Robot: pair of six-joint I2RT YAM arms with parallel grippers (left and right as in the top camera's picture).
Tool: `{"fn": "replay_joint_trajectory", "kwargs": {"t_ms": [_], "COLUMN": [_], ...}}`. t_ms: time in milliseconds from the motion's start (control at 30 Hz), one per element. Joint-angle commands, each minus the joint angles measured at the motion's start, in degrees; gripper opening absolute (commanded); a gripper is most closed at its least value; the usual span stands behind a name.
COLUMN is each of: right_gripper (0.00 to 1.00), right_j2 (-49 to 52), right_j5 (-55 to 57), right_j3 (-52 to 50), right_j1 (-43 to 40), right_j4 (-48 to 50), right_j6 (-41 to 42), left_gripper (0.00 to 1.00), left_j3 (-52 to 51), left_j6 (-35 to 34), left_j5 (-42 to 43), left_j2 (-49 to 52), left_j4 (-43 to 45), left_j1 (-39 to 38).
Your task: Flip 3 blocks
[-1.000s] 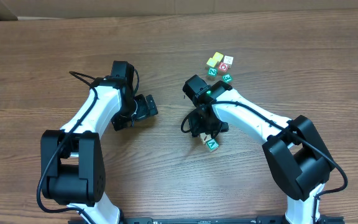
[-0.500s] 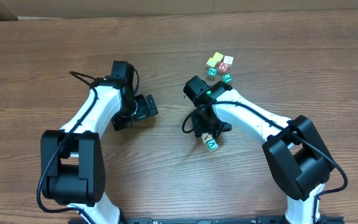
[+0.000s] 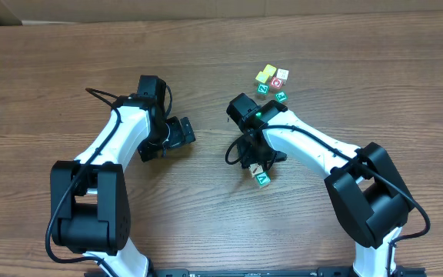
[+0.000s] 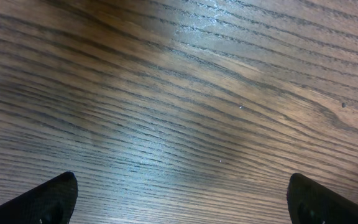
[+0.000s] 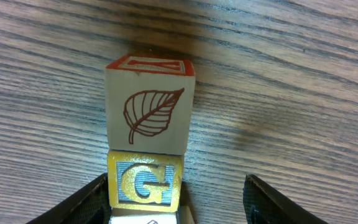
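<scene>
While right jaws flank blocks (image 5: pixel 148 118), third block (image 5: pixel 143 219) cropped

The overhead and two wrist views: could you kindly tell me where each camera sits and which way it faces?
Overhead: above the table, looking straight down; both arms, left claw and right claw show.
Left wrist: on the left arm, facing the tabletop; only its fingertips show.
Right wrist: on the right arm, facing down at a row of blocks; its fingers flank it.
Shared: overhead and right wrist both see that row.
</scene>
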Motion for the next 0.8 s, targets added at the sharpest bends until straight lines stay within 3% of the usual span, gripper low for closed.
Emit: {"fn": "replay_joint_trajectory", "kwargs": {"t_ms": [0,367,767], "right_gripper": [0.68,0.68,0.7], "right_j2": [-0.7,-0.7,-2.5], "right_j5": [1.7,1.8,-6.5], "right_j3": [-0.3,-0.3,1.4], "right_j1": [0.3,0.3,0.2], "right_j4": [0.3,0.7,-0.9], "right_j6": [0.0,0.0,-1.7], "left_gripper": [1.0,1.0,1.0], "left_j3": [0.5,0.5,0.5], "left_j6": [0.0,0.0,0.0], "left_j5": [0.2,0.2,0.2], "left_j2": [0.4,0.4,0.4], "left_j4": [0.1,0.1,0.1], "left_j1": [-0.2,-0.2,-0.2]}}
